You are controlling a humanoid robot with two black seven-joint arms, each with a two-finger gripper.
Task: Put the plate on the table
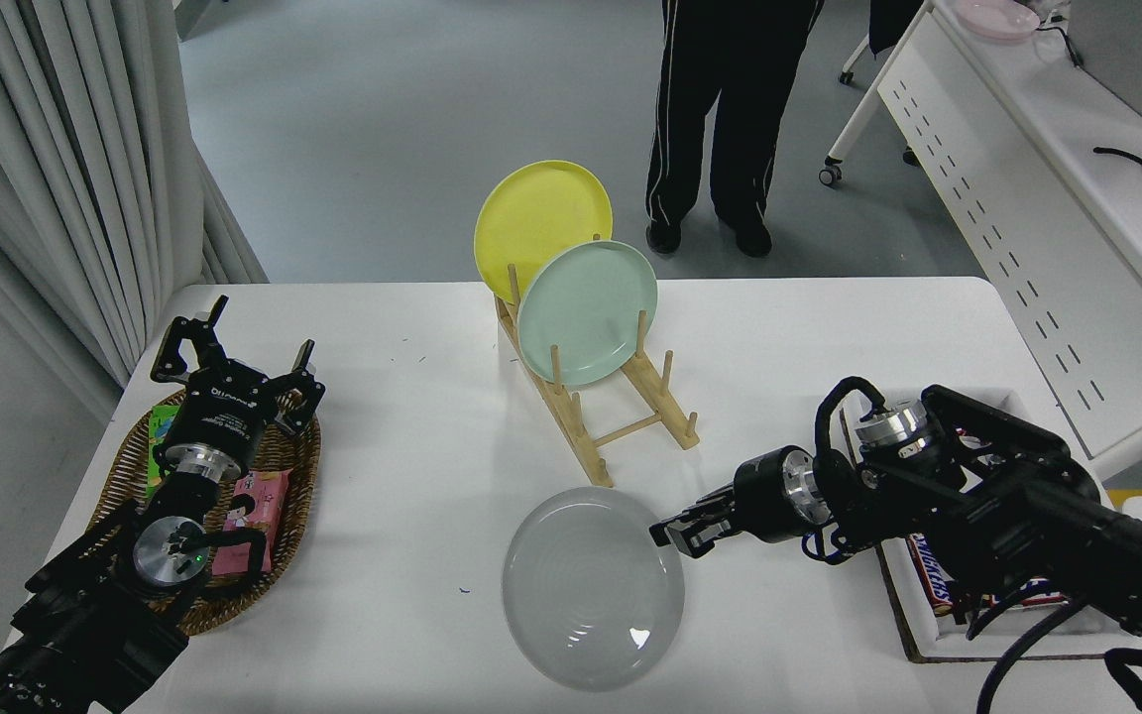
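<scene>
Grey-white plate [593,587] lies flat on white bench [412,436], near front edge, just in front of wooden rack [621,407]. Yellow plate [541,223] and mint green plate [586,312] stand in rack.

Right gripper [675,531] at plate's right rim, fingers narrow; whether rim is pinched or free, you cannot tell.

Step, by my judgement: release. Next you open gripper, draw back to right, low, without dragging plate.

Left gripper [234,362] parked over wicker basket [135,466], fingers spread wide, holding nothing.

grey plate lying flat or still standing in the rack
Lying flat: the grey plate rests face up on the table, in front of the wooden rack.
</scene>
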